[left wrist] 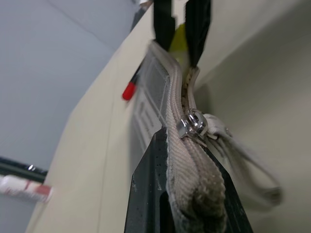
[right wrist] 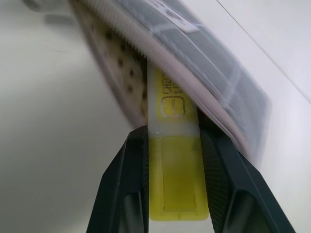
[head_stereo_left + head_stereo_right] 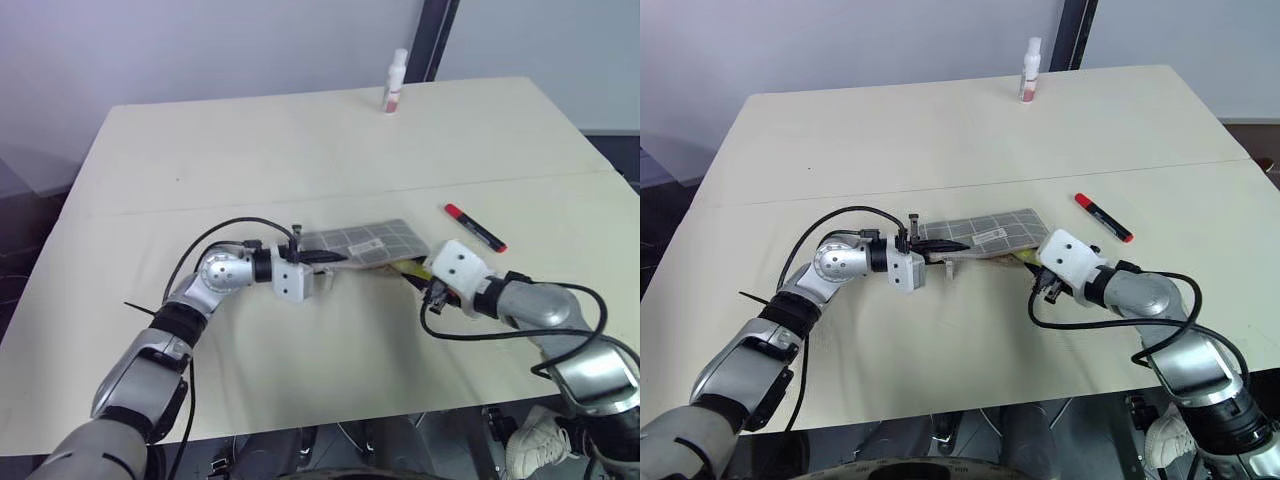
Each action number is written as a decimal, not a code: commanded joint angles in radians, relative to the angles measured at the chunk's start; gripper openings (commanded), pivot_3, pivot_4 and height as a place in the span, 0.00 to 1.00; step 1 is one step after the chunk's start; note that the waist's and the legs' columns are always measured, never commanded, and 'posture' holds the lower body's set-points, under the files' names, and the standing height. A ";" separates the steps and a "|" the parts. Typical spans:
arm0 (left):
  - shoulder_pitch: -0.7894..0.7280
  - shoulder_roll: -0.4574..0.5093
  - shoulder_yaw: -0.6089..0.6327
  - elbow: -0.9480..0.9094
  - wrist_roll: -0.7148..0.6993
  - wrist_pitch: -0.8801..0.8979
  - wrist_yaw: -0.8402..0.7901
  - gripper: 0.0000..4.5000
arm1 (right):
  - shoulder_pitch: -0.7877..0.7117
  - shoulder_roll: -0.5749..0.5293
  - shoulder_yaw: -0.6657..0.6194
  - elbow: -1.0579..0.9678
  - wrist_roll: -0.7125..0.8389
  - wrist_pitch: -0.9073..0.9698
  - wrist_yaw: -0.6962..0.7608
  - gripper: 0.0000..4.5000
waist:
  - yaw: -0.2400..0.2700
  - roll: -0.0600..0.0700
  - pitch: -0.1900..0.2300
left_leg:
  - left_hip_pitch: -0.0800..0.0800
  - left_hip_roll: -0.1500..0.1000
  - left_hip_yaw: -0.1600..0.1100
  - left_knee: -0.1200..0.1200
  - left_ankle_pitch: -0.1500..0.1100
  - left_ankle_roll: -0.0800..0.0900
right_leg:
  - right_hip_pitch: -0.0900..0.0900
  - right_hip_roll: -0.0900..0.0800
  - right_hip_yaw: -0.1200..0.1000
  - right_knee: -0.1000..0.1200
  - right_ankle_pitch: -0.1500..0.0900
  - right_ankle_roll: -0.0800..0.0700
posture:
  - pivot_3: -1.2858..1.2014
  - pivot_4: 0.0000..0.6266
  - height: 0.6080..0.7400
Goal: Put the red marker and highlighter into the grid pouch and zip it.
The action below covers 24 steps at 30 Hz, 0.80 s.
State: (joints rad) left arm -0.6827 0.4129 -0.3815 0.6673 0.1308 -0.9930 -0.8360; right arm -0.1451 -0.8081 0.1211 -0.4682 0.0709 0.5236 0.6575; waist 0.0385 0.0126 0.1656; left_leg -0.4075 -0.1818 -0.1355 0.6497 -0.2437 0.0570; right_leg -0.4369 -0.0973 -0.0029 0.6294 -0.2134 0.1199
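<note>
Right wrist view: my right gripper clamps the chunky yellow highlighter, half inside the grey grid fabric pouch, whose end my left gripper pinches; the slim red marker waits out of view. Pushing askew could snag the zipper.

A cream table is carrying everything. The red marker is lying on it just beyond the right gripper, and a white bottle is standing well beyond both hands, near the far edge.
</note>
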 commanded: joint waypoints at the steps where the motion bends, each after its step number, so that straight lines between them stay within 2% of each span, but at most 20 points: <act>1: -0.040 0.019 -0.007 0.010 -0.103 -0.046 -0.087 0.00 | -0.038 -0.035 0.037 0.000 -0.071 -0.074 0.028 0.20 | 0.001 0.000 0.000 | 0.000 0.000 0.000 0.000 0.000 0.000 | 0.000 0.000 0.000 0.000 0.000 0.000 | 0.52 0.24 1.00; 6: -0.053 0.000 0.018 0.015 -0.265 0.023 -0.229 0.00 | -0.058 -0.006 0.095 0.006 -0.122 -0.202 0.048 0.20 | 0.001 0.000 0.000 | 0.000 0.000 0.000 0.002 0.000 0.000 | 0.001 0.000 0.000 0.000 0.000 0.000 | 0.52 0.24 1.00; 8: -0.052 -0.007 0.025 0.013 -0.285 0.018 -0.256 0.00 | -0.059 -0.017 0.120 0.026 -0.171 -0.271 0.054 0.20 | 0.001 0.000 0.000 | 0.000 0.000 0.000 0.002 0.000 0.000 | 0.001 0.000 0.000 0.000 0.000 0.000 | 0.52 0.24 1.00; 16: -0.037 -0.037 0.056 -0.009 -0.324 0.058 -0.294 0.00 | -0.066 0.043 0.101 0.044 -0.182 -0.292 0.047 0.20 | 0.001 -0.001 0.000 | 0.000 0.000 0.000 0.002 0.000 0.001 | 0.001 0.000 0.000 0.001 0.000 0.000 | 0.52 0.24 1.00; 18: -0.035 -0.040 0.065 -0.008 -0.314 0.062 -0.292 0.00 | -0.065 0.043 0.062 0.055 -0.166 -0.323 0.047 0.43 | 0.001 -0.001 0.000 | 0.000 0.000 0.000 0.002 0.000 0.001 | 0.001 0.000 0.000 0.001 0.000 0.000 | 0.52 0.24 1.00; 20: -0.030 -0.038 0.073 -0.004 -0.308 0.071 -0.294 0.00 | -0.057 0.039 0.015 0.045 -0.133 -0.333 0.058 0.61 | 0.002 -0.001 0.000 | 0.000 0.000 0.000 0.002 0.000 0.001 | 0.001 0.000 0.000 0.001 0.000 0.000 | 0.52 0.24 1.00; 23: -0.022 -0.026 0.076 0.003 -0.293 0.081 -0.299 0.00 | -0.027 0.046 -0.067 -0.025 -0.030 -0.253 0.082 0.96 | 0.002 -0.001 0.000 | 0.000 0.000 0.000 0.002 0.001 0.001 | 0.001 0.000 0.000 0.000 0.000 0.000 | 0.52 0.24 1.00; 24: -0.020 -0.025 0.080 0.005 -0.290 0.084 -0.293 0.00 | -0.014 0.043 -0.090 -0.058 0.004 -0.219 0.094 0.99 | 0.002 -0.001 0.000 | 0.000 0.000 0.000 0.002 0.000 0.001 | 0.001 0.000 0.000 0.000 0.000 0.000 | 0.52 0.24 1.00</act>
State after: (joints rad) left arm -0.7086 0.3782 -0.3309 0.6998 -0.1514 -0.9050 -1.1314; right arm -0.1674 -0.7652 0.0980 -0.4699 0.0170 0.2591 0.7403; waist 0.0404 0.0119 0.1659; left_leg -0.4076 -0.1820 -0.1356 0.6515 -0.2432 0.0578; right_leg -0.4362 -0.0970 -0.0028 0.6297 -0.2132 0.1196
